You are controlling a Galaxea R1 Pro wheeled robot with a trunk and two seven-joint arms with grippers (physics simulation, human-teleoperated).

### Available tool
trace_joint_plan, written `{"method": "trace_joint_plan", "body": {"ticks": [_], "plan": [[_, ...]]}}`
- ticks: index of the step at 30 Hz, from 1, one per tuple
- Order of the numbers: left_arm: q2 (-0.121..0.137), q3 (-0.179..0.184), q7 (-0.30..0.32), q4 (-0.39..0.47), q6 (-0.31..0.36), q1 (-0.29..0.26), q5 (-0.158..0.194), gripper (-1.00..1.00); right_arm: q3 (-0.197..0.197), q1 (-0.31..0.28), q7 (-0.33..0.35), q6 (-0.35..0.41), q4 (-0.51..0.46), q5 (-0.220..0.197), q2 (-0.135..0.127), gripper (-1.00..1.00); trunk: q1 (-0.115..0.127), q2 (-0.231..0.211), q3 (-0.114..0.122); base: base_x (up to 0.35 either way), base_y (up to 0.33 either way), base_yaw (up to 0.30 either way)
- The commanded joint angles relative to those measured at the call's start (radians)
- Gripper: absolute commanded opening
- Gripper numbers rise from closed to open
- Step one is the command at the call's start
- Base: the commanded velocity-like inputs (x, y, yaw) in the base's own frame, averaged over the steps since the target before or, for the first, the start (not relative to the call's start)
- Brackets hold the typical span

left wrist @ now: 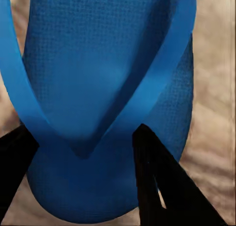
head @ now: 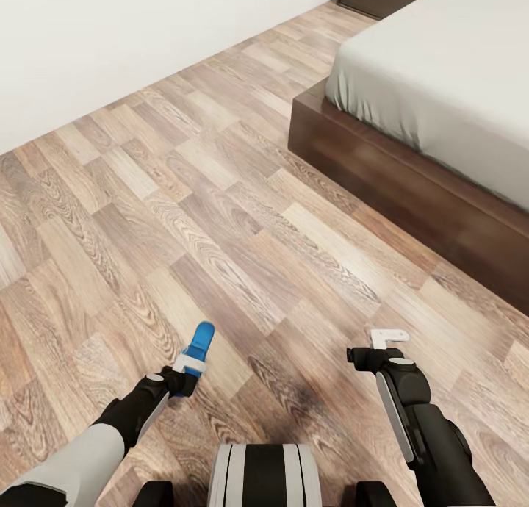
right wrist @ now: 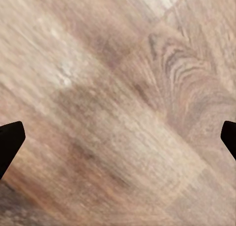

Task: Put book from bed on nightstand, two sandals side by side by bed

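Blue sandal (head: 198, 349) sits clenched in the left tool (head: 185, 367), held over the wood floor (head: 220, 220) at near left; its fingers (left wrist: 162, 182) pinch the sole by the strap. Right tool (head: 389, 338) hangs released at near right, fingertips (right wrist: 10, 140) spread wide over bare planks. Bed (head: 441, 95), grey mattress on dark frame, stands far right, well apart from the sandal.

Pale wood-plank floor (head: 220, 220) beneath a plain white wall (head: 110, 44).
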State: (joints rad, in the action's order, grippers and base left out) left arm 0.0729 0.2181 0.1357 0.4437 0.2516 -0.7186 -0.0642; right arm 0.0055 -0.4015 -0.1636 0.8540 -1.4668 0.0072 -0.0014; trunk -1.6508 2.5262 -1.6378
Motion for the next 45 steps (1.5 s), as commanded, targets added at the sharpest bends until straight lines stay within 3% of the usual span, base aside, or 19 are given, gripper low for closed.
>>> {"method": "trace_joint_plan", "body": {"ticks": [1,29,34,39,40,43,45], "plan": [[0.001,-0.002,-0.001,0.003,0.005,0.000,-0.020,-1.00,0.001,0.000,-0.002,0.005,0.000,0.000,0.000,1.00,0.000,0.000,-0.001,0.000,0.000,0.000],[0.002,-0.002,-0.001,0.003,0.005,0.000,-0.020,-1.00,0.001,0.000,-0.002,0.005,0.003,0.000,0.000,1.00,0.000,0.000,-0.001,0.000,0.000,0.000],[0.001,-0.002,-0.001,0.007,0.009,0.000,-0.020,-1.00,0.000,0.000,-0.002,0.005,0.002,0.000,0.000,1.00,0.002,-0.001,0.019,0.000,0.000,0.000],[-0.005,-0.005,-0.036,0.085,0.070,0.000,-0.008,-1.00,-0.002,0.000,-0.002,0.008,0.000,-0.004,0.000,1.00,0.004,-0.002,0.038,0.000,0.000,0.000],[-0.030,-0.008,-0.081,0.121,0.136,0.000,-0.007,-1.00,-0.002,0.000,-0.003,0.009,0.000,-0.001,0.000,1.00,0.005,-0.002,0.042,0.000,0.000,0.000],[-0.074,-0.012,-0.170,0.206,0.214,0.001,-0.002,-1.00,-0.001,0.000,-0.005,0.013,0.000,0.001,0.000,1.00,0.006,-0.003,0.054,0.000,0.000,0.000],[-0.107,-0.013,-0.245,0.398,0.296,0.047,0.016,-1.00,-0.004,0.000,-0.005,0.027,-0.003,-0.001,0.000,1.00,0.007,-0.004,0.061,0.000,0.000,0.000]]}}
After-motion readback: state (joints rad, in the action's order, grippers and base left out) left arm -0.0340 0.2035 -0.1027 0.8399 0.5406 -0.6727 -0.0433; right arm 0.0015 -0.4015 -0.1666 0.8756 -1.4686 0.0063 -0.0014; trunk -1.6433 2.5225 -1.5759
